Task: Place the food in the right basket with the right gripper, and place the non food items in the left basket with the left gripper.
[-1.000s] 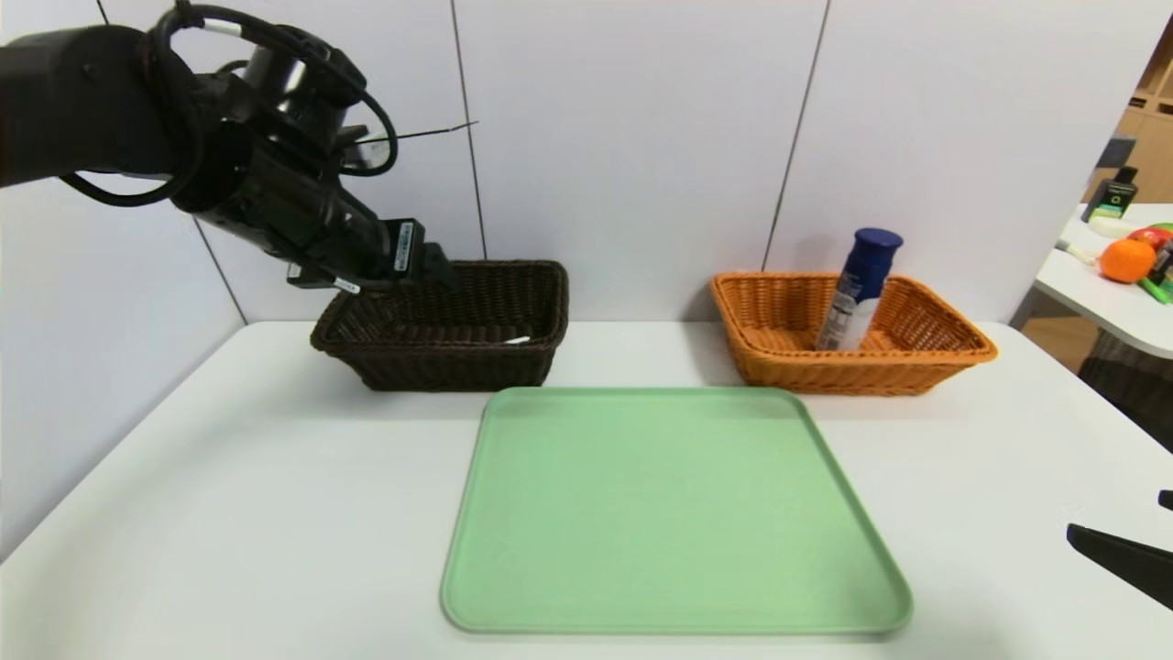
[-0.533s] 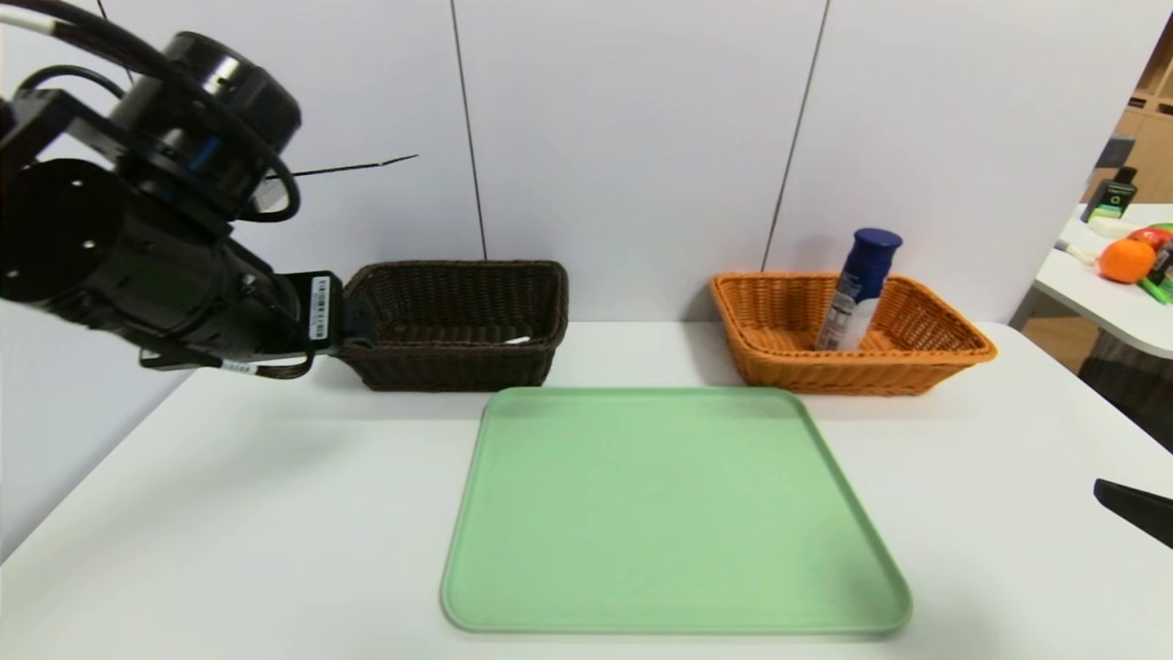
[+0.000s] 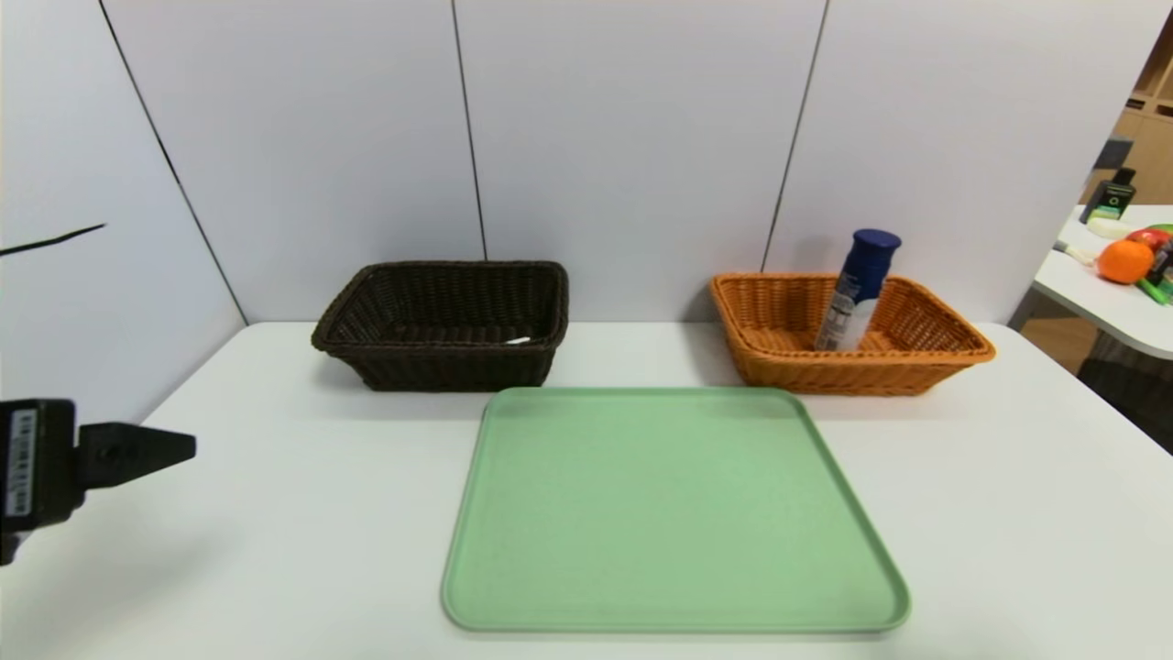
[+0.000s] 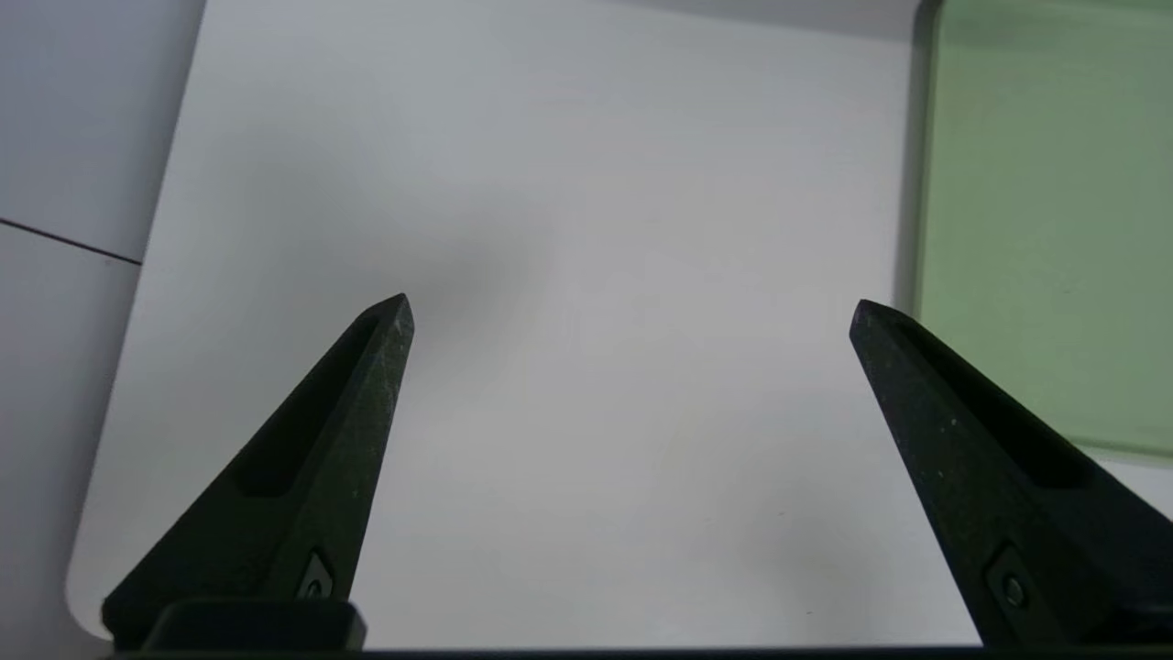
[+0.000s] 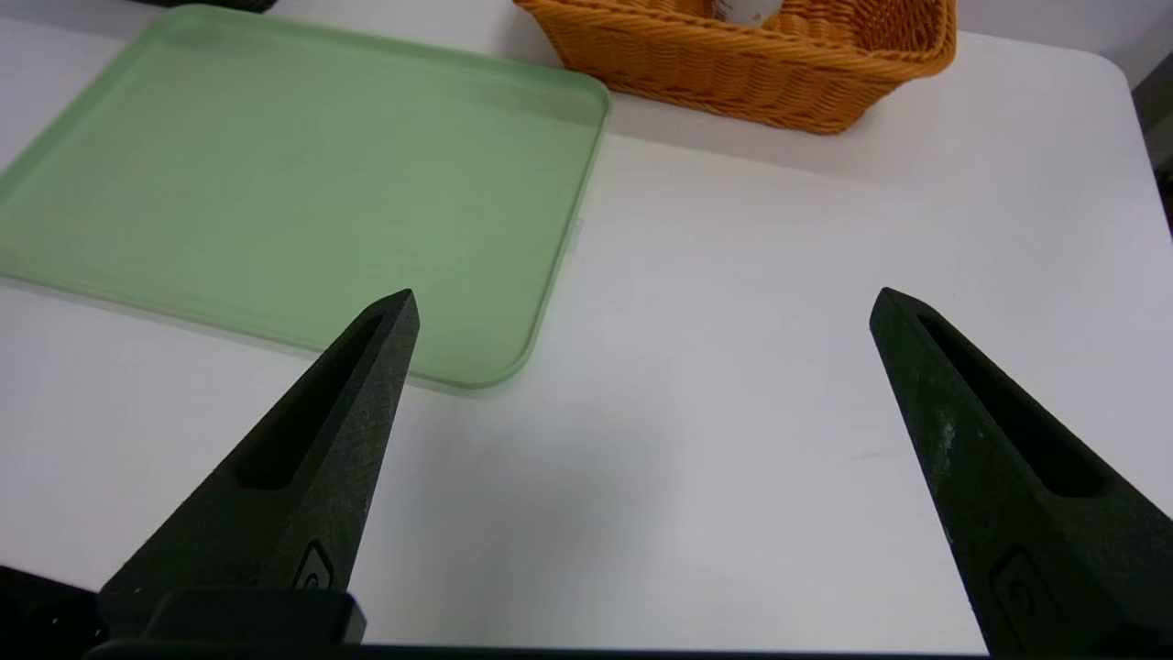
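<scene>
White panels stand behind a smooth white table (image 3: 275, 513), and a side table with an orange fruit (image 3: 1126, 260) shows at far right. On the table a flat pale green tray (image 3: 674, 513) with rounded corners and a low rim lies bare. Behind it, well apart from each other, are two woven wicker baskets. The dark basket (image 3: 449, 362) at left is deep and almost black; inside, near its front wall, only a small white sliver (image 3: 518, 341) shows, perhaps the pen, and the spoon I cannot see. The orange basket (image 3: 779, 362) at right has a flared rim, and the canister (image 3: 857, 289) with blue cap and white printed body stands in it, leaning a little, its long axis nearly upright. The left gripper (image 4: 628, 307) hangs over bare table at the left edge, beside the tray, its pointed black jaws spread wide with nothing between them. The right gripper (image 5: 641, 302) is out of the head view; its own camera shows it above bare table near the tray's right corner, jaws also wide and empty, the orange basket ahead of it. No item is left outside the baskets, so I judge the sorting finished; no next grasp seems needed, and each arm has only its own basket on its side.
</scene>
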{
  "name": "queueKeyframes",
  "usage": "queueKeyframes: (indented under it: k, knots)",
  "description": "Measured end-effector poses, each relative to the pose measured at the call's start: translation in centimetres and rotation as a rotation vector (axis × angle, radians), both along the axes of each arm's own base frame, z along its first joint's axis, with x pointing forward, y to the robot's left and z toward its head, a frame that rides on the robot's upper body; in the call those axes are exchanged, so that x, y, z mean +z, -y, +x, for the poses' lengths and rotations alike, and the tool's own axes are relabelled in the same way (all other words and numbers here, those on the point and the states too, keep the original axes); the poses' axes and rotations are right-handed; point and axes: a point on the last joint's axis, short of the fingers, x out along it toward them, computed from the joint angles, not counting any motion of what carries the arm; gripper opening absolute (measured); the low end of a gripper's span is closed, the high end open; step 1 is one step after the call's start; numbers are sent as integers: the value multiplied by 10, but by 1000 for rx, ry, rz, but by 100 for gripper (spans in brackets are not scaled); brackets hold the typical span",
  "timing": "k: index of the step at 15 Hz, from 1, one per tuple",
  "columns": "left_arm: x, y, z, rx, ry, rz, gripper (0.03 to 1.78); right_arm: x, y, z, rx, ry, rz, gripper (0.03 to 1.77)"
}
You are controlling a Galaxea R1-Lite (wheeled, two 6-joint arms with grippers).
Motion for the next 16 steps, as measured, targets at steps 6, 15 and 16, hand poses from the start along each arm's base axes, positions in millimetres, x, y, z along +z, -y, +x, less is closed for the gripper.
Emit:
queueKeyframes:
  k: [6,15,16]
  knots:
    - [-27,-35,-51,111,89,124,169,-3,0,-27,-30,22,-12,170]
    - [-64,-50,-97,241,217,223,169,-25,-2,-62,-30,45,-15,170]
    - [-66,-50,-100,216,258,219,169,-27,-2,-64,-30,54,-15,170]
